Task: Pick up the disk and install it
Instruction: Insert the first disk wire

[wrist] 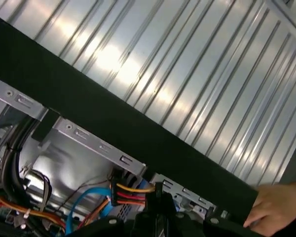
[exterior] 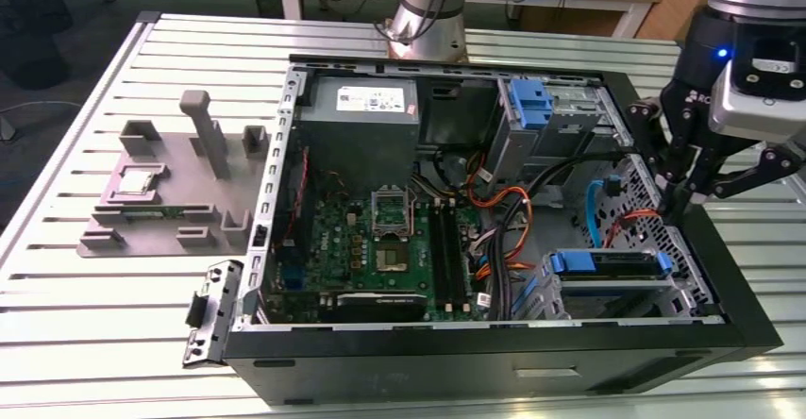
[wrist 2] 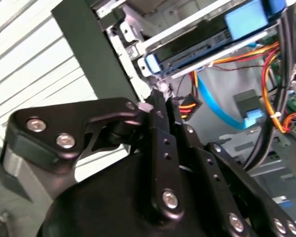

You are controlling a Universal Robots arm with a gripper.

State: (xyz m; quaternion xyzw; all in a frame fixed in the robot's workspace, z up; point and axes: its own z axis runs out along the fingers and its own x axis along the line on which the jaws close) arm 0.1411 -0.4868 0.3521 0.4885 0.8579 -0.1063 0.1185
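The disk [exterior: 610, 264], a flat drive in a blue carrier rail, lies in the silver drive cage at the near corner of the open computer case [exterior: 504, 353], on the exterior view's right. In the second wrist view the disk [wrist 2: 207, 42] sits slotted between the cage's rails. My gripper [exterior: 686, 199] hangs just above the case's wall on that side, a little behind the disk, with its fingers drawn together on a thin orange and red cable. Its tips show in both wrist views [wrist 2: 155, 98] [wrist: 159, 190] near the orange, red and blue cables.
A grey fixture [exterior: 164, 192] with a small silver chip stands on the slatted table [exterior: 75, 296] at the exterior view's left. A blue bracket [exterior: 534, 104] sits in the case's far bay. A person's hand [wrist: 276, 207] rests by the case wall.
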